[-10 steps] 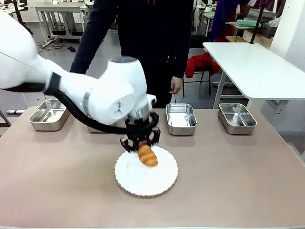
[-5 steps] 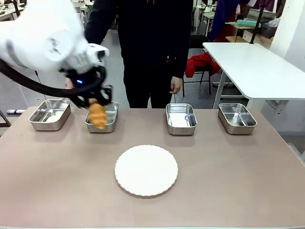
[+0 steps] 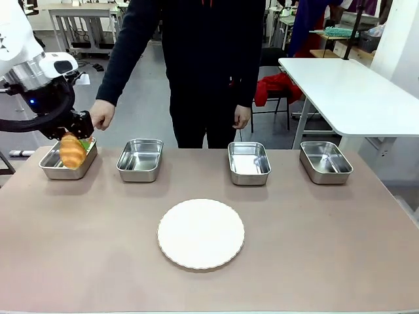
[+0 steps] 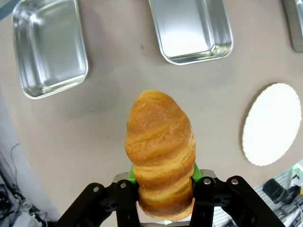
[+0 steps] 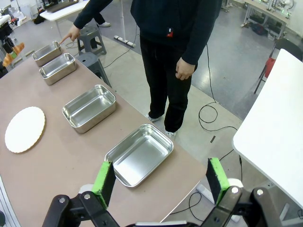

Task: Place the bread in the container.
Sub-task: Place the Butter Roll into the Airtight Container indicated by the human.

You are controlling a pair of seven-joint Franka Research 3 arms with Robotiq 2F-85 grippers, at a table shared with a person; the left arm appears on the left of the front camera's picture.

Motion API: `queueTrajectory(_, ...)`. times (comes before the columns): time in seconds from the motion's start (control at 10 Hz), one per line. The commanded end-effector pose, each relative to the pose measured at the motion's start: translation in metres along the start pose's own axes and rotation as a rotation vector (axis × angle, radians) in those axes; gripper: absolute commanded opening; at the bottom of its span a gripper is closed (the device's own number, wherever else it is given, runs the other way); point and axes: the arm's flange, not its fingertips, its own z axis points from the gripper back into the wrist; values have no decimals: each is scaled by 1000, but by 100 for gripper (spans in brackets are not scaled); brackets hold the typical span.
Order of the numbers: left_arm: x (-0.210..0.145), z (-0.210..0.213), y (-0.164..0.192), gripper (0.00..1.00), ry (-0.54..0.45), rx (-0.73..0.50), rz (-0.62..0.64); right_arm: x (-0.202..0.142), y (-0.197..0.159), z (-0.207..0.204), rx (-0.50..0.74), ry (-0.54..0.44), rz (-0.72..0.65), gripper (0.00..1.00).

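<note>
My left gripper (image 3: 73,139) is clamped on the bread (image 3: 72,151), held in the air over the leftmost container (image 3: 51,166), person's hand (image 3: 101,114) pointing beside it. White plate (image 3: 200,233) mid-table. My right gripper (image 5: 161,182) gapes wide, holding nothing.

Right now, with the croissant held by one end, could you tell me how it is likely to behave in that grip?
The croissant stands out straight from the left gripper, so it seems fairly stiff and light. Its ridged crust probably resists slipping. The tapered, rounded shape might roll a little once dropped into the steel tray.
</note>
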Motion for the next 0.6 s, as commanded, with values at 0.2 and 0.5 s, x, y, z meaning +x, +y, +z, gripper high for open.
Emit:
queueTrajectory(0.2,-2,5,-19,38,-9,6,28,2,1,1,0,-6,4,100)
queueTrajectory(0.5,31,-3,32,38,-6,-49,-59,2,1,1,0,-6,4,100)
